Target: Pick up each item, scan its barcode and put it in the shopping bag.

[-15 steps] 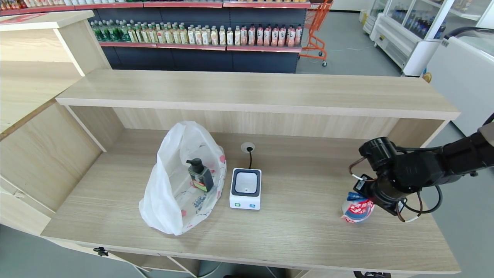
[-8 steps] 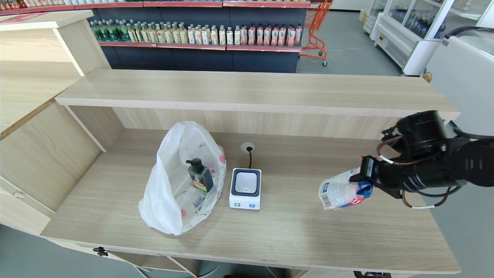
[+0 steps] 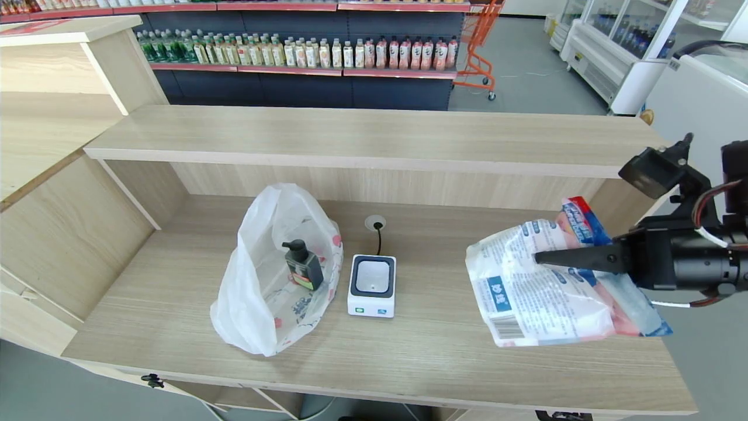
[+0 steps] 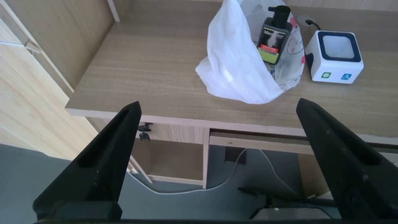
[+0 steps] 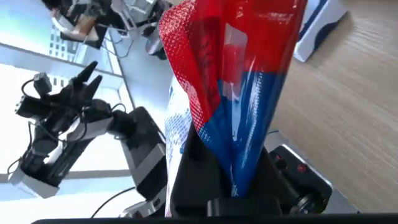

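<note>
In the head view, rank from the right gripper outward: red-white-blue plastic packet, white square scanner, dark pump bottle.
1. Red-white-blue plastic packet, held in the right gripper.
2. White square scanner, mid-counter, to its left.
3. Dark pump bottle, farther left, inside the white shopping bag.

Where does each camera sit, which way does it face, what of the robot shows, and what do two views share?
Head view: on the head, facing forward and down at the counter; right gripper holding the packet shows.
Left wrist view: on the left wrist, facing the counter's front edge; open left gripper frames it.
Right wrist view: on the right wrist, facing the packet in its gripper.
Shared: head and left wrist views show the shopping bag and scanner.
</note>
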